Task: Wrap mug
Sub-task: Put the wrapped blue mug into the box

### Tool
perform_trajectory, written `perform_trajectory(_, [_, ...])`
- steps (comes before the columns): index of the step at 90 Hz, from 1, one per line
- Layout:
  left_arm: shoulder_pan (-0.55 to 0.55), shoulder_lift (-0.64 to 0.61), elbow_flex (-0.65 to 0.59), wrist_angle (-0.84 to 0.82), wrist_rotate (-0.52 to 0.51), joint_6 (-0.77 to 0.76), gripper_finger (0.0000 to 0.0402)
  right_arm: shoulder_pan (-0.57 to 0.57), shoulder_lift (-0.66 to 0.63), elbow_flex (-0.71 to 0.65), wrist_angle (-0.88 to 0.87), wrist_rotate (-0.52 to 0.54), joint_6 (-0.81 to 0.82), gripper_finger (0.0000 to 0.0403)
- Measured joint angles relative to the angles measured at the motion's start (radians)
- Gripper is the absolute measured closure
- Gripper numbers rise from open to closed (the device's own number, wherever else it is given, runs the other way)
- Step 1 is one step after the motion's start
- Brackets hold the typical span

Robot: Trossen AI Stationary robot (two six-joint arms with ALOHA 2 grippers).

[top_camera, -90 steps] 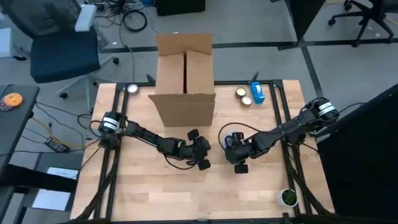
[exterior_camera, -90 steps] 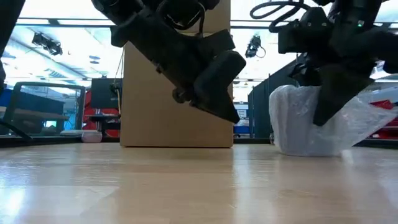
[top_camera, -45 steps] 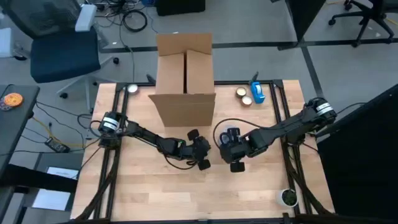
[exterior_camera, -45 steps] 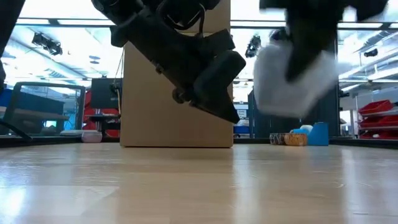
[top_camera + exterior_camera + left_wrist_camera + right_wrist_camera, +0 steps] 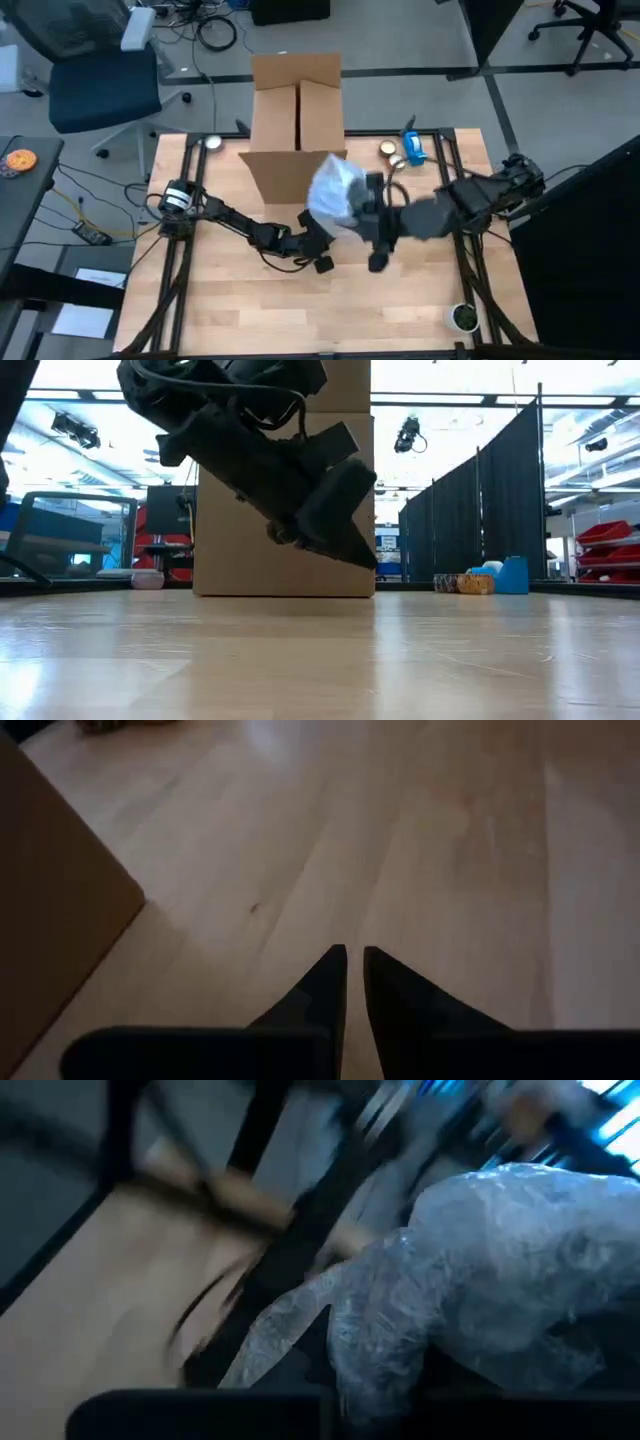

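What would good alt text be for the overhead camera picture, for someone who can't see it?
From above, the right gripper holds a bubble-wrapped bundle lifted over the wooden table, just in front of an open cardboard box. The left gripper waits low beside it, fingers closed.

The cardboard box (image 5: pixel 297 125) stands at the table's (image 5: pixel 240 310) far edge. Right of it lie the tape rolls (image 5: pixel 391 154) and a tape dispenser (image 5: pixel 413 148). The wrapped bundle (image 5: pixel 335 192) hangs just before the box, above the left gripper (image 5: pixel 318 262).
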Motion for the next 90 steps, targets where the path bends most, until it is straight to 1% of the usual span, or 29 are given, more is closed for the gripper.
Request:
perform_trajectory(9, [0.004, 0.000, 0.000, 0.034, -0.004, 0.029, 0.0376, -0.071, 0.001, 0.000, 0.172, -0.006, -0.079, 0.0397])
perform_trajectory(19, [0.011, 0.000, 0.000, 0.048, -0.005, 0.069, 0.0376, -0.181, 0.001, 0.000, 0.341, -0.018, -0.180, 0.0397])
perform_trajectory(26, [0.016, 0.000, 0.000, 0.058, -0.005, 0.093, 0.0376, -0.279, 0.001, 0.000, 0.430, -0.056, -0.215, 0.0396])
perform_trajectory(31, [0.018, 0.000, 0.000, 0.063, -0.006, 0.109, 0.0376, -0.354, 0.001, 0.001, 0.461, -0.112, -0.207, 0.0396])
perform_trajectory(45, [0.018, 0.000, -0.001, 0.134, -0.017, 0.188, 0.0376, -0.561, 0.038, 0.003, 0.436, -0.311, -0.039, 0.0396])
perform_trajectory(53, [0.011, -0.001, 0.000, 0.174, -0.018, 0.226, 0.0376, -0.644, 0.088, 0.002, 0.394, -0.374, 0.002, 0.0395])
perform_trajectory(58, [0.009, -0.001, -0.001, 0.175, -0.018, 0.238, 0.0376, -0.685, 0.120, 0.000, 0.376, -0.389, 0.006, 0.0395])
perform_trajectory(66, [0.010, -0.001, -0.001, 0.178, -0.018, 0.238, 0.0376, -0.730, 0.169, 0.000, 0.370, -0.399, 0.006, 0.0395])
perform_trajectory(76, [0.013, 0.018, 0.000, 0.195, -0.029, 0.242, 0.0376, -0.769, 0.234, 0.001, 0.343, -0.468, 0.025, 0.0395])
perform_trajectory(85, [0.016, 0.051, 0.000, 0.201, -0.041, 0.258, 0.0376, -0.771, 0.282, 0.000, 0.251, -0.494, 0.028, 0.0395])
perform_trajectory(90, [0.016, 0.065, 0.000, 0.199, -0.046, 0.260, 0.0376, -0.768, 0.286, 0.000, 0.163, -0.497, 0.022, 0.0395])
